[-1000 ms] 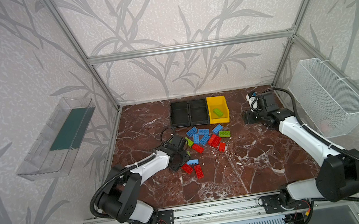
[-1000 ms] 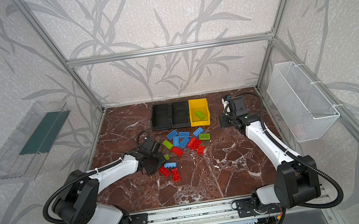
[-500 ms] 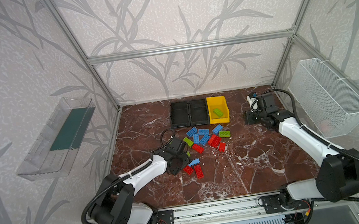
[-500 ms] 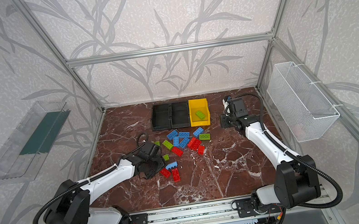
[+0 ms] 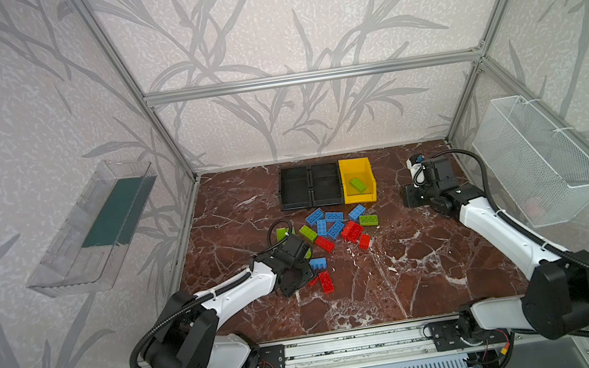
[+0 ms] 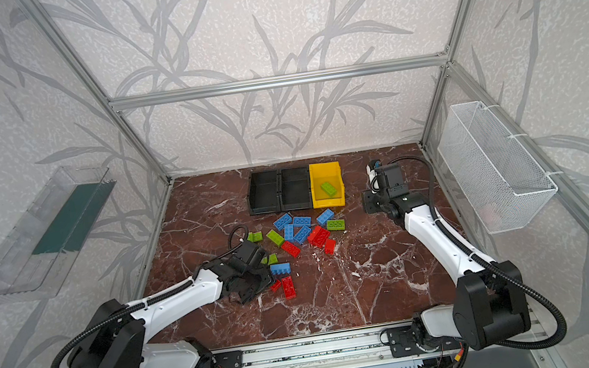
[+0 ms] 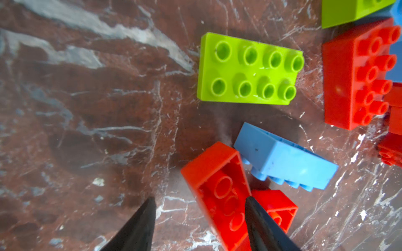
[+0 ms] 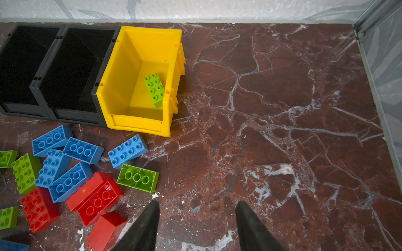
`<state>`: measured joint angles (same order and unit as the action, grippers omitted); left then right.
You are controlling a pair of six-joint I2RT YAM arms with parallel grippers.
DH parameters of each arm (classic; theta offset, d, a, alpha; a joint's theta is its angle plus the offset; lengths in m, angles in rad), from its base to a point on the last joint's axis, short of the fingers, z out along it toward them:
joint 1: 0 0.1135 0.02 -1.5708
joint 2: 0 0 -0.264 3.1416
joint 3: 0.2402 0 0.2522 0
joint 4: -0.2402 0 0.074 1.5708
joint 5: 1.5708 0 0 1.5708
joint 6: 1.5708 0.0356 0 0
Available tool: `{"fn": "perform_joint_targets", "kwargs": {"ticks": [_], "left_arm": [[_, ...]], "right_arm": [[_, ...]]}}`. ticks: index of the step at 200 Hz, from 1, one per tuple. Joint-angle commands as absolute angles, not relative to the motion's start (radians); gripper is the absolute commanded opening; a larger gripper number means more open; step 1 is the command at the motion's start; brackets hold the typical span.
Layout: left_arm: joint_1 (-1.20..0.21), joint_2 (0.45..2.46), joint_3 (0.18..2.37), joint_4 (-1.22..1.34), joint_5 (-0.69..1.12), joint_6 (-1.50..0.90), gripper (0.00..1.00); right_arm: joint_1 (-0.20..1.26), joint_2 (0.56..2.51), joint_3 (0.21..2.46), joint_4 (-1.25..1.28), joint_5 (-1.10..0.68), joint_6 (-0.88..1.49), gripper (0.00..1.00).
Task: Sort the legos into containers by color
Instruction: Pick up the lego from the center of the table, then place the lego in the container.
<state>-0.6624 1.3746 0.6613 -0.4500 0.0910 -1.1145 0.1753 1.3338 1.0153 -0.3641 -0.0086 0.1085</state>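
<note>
There are two black bins (image 5: 296,196) and one yellow bin (image 5: 355,165). Six blue legos (image 5: 333,216), five green legos (image 5: 308,232) counting the one inside the yellow bin, and about six red legos (image 5: 325,281) show; two red ones overlap, so that count is unsure

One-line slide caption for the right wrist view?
Open right gripper hovers over marble tabletop near the yellow bin, which holds one lime green brick.
</note>
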Motion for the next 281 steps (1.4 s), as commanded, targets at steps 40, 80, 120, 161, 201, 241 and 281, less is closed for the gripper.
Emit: {"fn": "perform_joint_targets", "kwargs": {"ticks": [40, 80, 120, 161, 201, 241, 281], "left_arm": [[-0.665, 1.475, 0.688, -0.436, 0.068, -1.091, 0.57], [-0.661, 1.500, 0.722, -0.489, 0.029, -1.059, 0.37], [-0.651, 1.471, 0.779, -0.590, -0.020, -1.003, 0.15], [-0.596, 1.361, 0.937, -0.719, -0.121, -0.835, 0.02], [-0.447, 1.443, 1.205, -0.760, -0.110, -0.607, 0.00], [-0.372, 1.737, 1.542, -0.735, -0.052, -0.462, 0.01], [-0.322, 2.059, 1.880, -0.759, 0.025, -0.425, 0.03]], "right_arm": [[0.170, 1.324, 1.002, -0.352, -0.012, 0.118, 0.57], [0.170, 1.331, 1.000, -0.345, -0.007, 0.119, 0.57], [0.170, 1.318, 1.000, -0.360, 0.003, 0.116, 0.56], [0.178, 1.295, 0.960, -0.389, -0.055, 0.121, 0.54], [0.271, 1.304, 0.945, -0.440, -0.022, 0.102, 0.58], [0.357, 1.418, 1.052, -0.477, -0.021, 0.039, 0.68], [0.366, 1.626, 1.305, -0.643, -0.043, -0.076, 0.75]]}}
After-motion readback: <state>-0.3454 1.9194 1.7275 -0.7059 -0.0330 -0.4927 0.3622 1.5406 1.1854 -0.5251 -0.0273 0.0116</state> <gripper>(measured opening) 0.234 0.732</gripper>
